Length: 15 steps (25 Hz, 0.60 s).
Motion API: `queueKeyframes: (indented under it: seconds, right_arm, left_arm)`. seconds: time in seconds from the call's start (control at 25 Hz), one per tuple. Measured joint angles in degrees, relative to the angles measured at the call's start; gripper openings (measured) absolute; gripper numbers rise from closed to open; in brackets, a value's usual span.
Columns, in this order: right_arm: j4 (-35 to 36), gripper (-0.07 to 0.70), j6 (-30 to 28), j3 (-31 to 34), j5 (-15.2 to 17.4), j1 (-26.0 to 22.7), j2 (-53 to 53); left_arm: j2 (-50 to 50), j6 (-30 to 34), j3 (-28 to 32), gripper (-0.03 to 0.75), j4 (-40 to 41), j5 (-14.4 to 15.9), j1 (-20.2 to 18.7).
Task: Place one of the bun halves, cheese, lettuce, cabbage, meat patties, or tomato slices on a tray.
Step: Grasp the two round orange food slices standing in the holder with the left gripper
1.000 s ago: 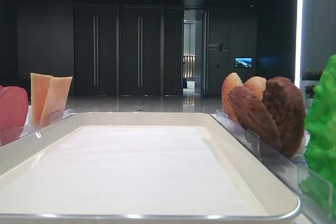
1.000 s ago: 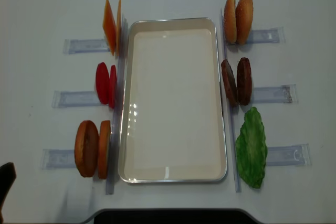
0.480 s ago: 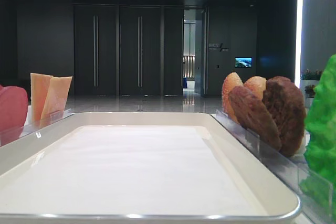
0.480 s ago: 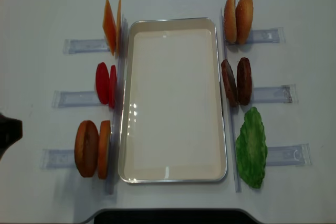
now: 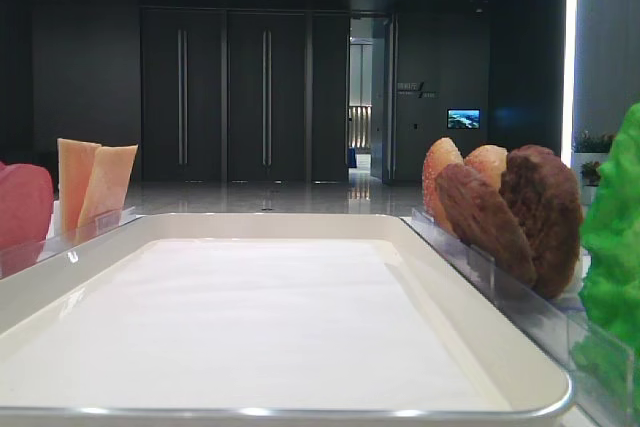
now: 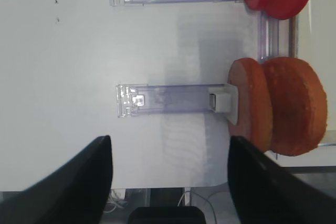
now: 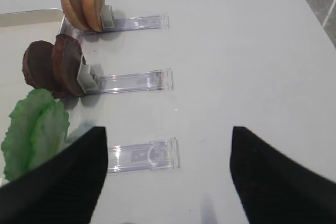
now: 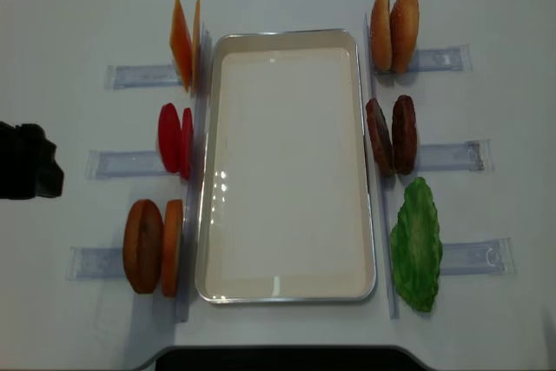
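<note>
The cream tray [image 8: 287, 288] lies mid-table with only its white liner in it. Upright in clear racks on its left are cheese [image 8: 185, 41], tomato slices [image 8: 175, 138] and bun halves [image 8: 154, 245]. On its right stand more bun halves [image 8: 393, 32], meat patties [image 8: 391, 135] and green leaves [image 8: 417, 245]; I cannot tell lettuce from cabbage. My left gripper [image 6: 170, 182] is open and holds nothing, left of the near bun halves [image 6: 278, 106]. My right gripper [image 7: 168, 177] is open over bare table beside the leaves [image 7: 34, 132].
Clear plastic racks [image 8: 130, 162] stick out sideways from each food pair on both sides. The left arm [image 8: 26, 171] hangs over the table's left edge at the tomato row. The near table edge lies just behind the left fingers [image 6: 68, 182].
In the overhead view the left arm has moved from the near left corner away along the left edge, level with the tomato row. Food and tray have not moved.
</note>
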Motion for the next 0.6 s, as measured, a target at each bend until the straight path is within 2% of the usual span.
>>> queueKeyframes:
  seconds: [0.6]
  right_arm:
    - [-2.0,0.472,-0.3,0.0,0.0,0.0,0.0]
  left_arm:
    - [1.0,0.0,0.0,0.517,1.9,0.0,0.0]
